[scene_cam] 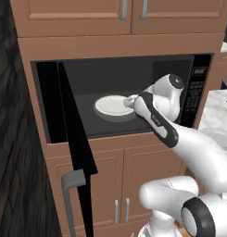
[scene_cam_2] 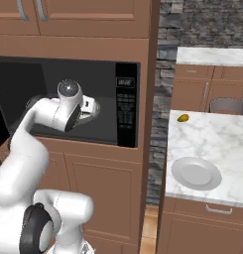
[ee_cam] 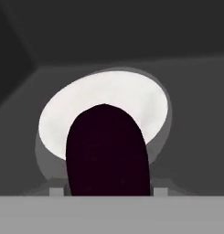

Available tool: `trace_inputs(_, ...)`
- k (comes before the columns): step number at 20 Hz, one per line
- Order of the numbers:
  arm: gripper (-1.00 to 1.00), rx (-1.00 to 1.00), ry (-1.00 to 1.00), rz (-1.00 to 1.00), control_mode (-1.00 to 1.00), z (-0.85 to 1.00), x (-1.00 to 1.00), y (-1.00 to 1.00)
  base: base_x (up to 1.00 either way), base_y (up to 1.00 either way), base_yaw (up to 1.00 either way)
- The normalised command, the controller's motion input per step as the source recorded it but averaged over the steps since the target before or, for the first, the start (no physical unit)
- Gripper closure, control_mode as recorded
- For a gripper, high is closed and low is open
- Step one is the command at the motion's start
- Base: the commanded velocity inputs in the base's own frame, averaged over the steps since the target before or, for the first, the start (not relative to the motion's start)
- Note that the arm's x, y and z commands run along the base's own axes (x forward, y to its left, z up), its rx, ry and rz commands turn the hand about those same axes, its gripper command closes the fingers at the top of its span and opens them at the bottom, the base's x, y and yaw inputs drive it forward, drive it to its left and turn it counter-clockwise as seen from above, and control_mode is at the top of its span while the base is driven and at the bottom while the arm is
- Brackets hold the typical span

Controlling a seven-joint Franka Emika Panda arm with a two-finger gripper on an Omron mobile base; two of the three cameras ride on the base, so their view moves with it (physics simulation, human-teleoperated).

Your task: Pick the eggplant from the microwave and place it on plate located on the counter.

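The dark purple eggplant (ee_cam: 106, 151) looms close in the hand view, upright between the two fingertips of my gripper (ee_cam: 109, 192), which is shut on it. Behind it lies a bright white plate (ee_cam: 109, 105) on the microwave floor; the same white plate (scene_cam: 114, 105) carries nothing. My gripper (scene_cam: 129, 101) reaches into the microwave (scene_cam: 119, 74) cavity at that plate's right edge, and my gripper (scene_cam_2: 93, 109) is just inside the opening. The pale grey plate (scene_cam_2: 196, 173) sits bare near the front of the marble counter (scene_cam_2: 217, 134), to the right of the microwave.
The tall black microwave door (scene_cam: 75, 139) swings out to the left. The button panel (scene_cam_2: 127, 104) borders the cavity on the right. A small yellow-green item (scene_cam_2: 182, 118) lies at the counter's back left. A grey rounded object (scene_cam_2: 228, 105) stands further back.
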Motion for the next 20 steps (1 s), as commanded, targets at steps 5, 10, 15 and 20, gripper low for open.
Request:
trace_inputs(5,1.00,0.04,0.17,-0.02,-1.00,0.52,-1.00,-0.53,0.00,0.00,0.00)
trace_inputs(10,1.00,0.00,0.17,-0.04,-1.00,0.27,-1.00,-0.39,0.00,0.00,0.00)
trace_inputs(15,1.00,-0.07,0.18,-0.17,-1.00,0.00,-0.61,-0.89,0.00,0.00,0.00)
trace_inputs(20,1.00,-0.05,0.13,-0.19,-1.00,0.00,-0.01,-1.00,0.00,0.00,0.00)
